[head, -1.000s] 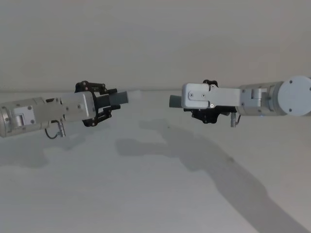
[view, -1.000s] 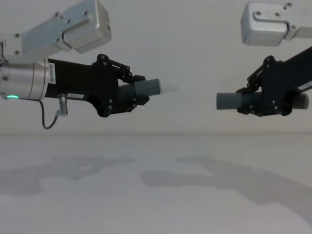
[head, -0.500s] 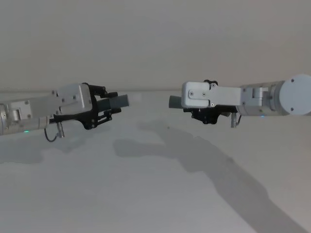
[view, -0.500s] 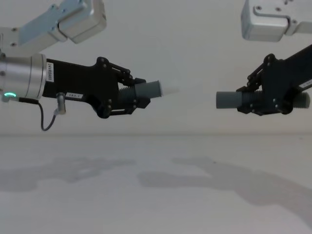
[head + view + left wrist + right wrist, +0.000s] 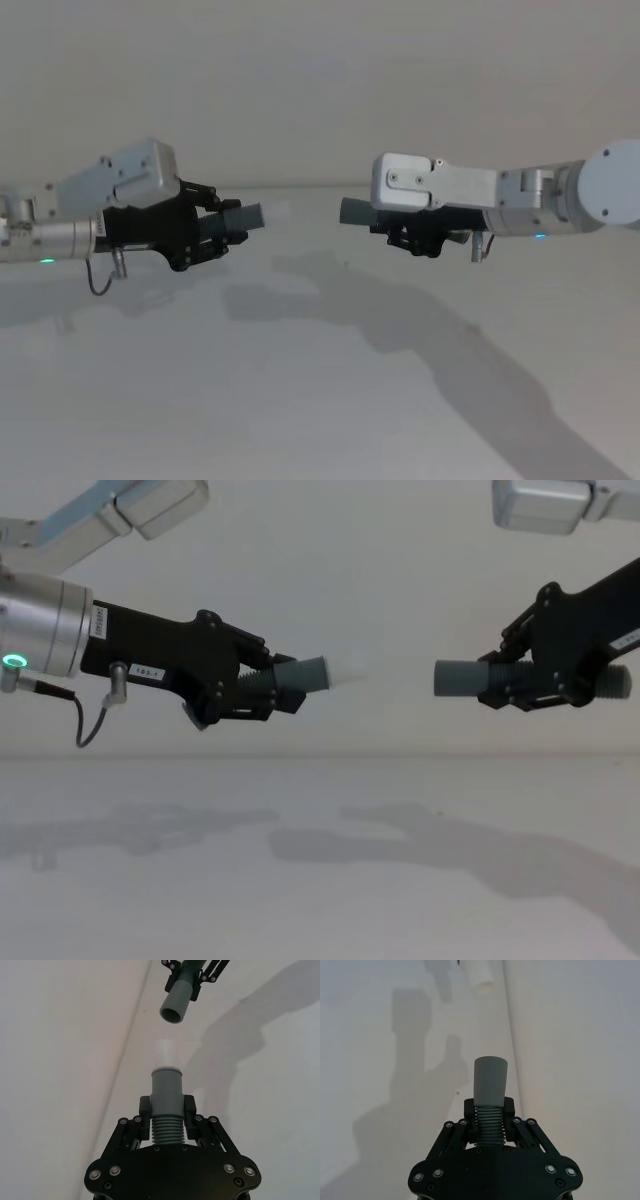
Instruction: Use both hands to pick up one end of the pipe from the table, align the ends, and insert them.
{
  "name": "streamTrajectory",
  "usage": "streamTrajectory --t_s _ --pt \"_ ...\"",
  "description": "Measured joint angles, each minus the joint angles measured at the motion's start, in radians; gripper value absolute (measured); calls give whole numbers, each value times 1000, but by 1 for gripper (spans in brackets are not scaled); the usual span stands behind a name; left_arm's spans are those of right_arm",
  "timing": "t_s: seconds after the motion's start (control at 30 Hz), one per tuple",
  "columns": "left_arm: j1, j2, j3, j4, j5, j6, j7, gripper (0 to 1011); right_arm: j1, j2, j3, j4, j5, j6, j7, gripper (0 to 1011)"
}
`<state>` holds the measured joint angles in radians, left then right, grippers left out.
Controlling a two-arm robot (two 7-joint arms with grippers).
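Observation:
Both pipe pieces hang in the air above the white table (image 5: pixel 320 880), facing each other with a gap between the ends. My left gripper (image 5: pixel 275 687) is shut on the base of the smooth cuff of one dark grey piece (image 5: pixel 305 673), whose whitish tip (image 5: pixel 345 675) points right. My right gripper (image 5: pixel 500 680) is shut on the other piece (image 5: pixel 462 678), whose smooth grey cuff points left. In the left wrist view the whitish tip (image 5: pixel 165 1052) points at the open cuff (image 5: pixel 175 1004) a short way off and slightly to one side. In the head view the left piece (image 5: pixel 243 216) and the right piece (image 5: pixel 355 211) sit at nearly the same height.
A thin black cable (image 5: pixel 92 725) loops under my left wrist, by its green ring light (image 5: pixel 14 661). The arms' shadows lie on the table (image 5: pixel 300 400) below. A white wall (image 5: pixel 320 90) stands behind the table's far edge.
My left wrist has rolled about its axis and dropped a little, still holding its piece. My right gripper has edged its cuff slightly to the left, so the gap is a bit narrower.

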<state>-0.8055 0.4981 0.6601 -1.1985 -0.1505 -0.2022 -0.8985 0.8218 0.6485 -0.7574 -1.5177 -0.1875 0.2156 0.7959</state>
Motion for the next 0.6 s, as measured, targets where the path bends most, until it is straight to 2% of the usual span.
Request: streamTrajectory --t_s 0.3,0.6 --pt "-46 -16 11 50 -79 93 -114 358 2 -15 10 -1 19 18 22 286" --pt "-97 -36 28 108 -150 192 -233 358 12 -26 3 5 25 30 44 286"
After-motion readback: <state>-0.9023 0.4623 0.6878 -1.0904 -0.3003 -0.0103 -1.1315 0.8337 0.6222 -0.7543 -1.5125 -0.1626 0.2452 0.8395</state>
